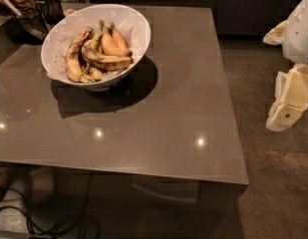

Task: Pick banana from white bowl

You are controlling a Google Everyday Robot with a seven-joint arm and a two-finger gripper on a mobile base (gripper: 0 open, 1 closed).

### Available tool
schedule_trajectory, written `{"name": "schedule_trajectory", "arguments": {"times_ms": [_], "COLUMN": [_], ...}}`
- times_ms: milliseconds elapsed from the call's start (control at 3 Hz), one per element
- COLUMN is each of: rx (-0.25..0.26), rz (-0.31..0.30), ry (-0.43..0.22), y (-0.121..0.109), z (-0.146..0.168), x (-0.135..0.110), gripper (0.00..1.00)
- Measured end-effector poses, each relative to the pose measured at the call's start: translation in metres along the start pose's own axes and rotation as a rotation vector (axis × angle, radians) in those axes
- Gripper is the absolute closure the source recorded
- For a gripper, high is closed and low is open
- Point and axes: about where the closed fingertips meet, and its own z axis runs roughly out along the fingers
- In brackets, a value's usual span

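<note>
The white bowl (136,26) stands on the far left part of the brown table (168,108), its rim tilted. Several bananas lie in it. The banana (107,59), slim, curved and heavily dark-patched, lies across the middle of the bowl, on top of the others. A paler long banana (74,54) lies at the bowl's left. Two plump yellow-orange bananas (113,41) lean at the back. My gripper (288,103), cream-white, hangs at the right edge of the view, beyond the table's right edge, far from the bowl, with nothing seen in it.
A black wire basket (36,16) with items stands at the back left corner, close to the bowl. Dark cabinets run along the back. Speckled floor (273,183) lies to the right of the table. Cables (54,225) lie under the table at bottom left.
</note>
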Motion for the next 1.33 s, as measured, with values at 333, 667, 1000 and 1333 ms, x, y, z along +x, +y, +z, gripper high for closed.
{"name": "schedule_trajectory", "arguments": {"times_ms": [333, 667, 1000, 1333], "rx": [0.0, -0.012, -0.022, -0.045], "rz": [0.0, -0.01, -0.058, -0.156], "ry": [0.0, 0.003, 0.039, 0.047], "y": [0.0, 0.011, 0.027, 0.042], "z": [0.0, -0.006, -0.012, -0.016], "x": [0.0, -0.011, -0.038, -0.074], "gripper": [0.0, 0.0, 0.0, 0.0]}}
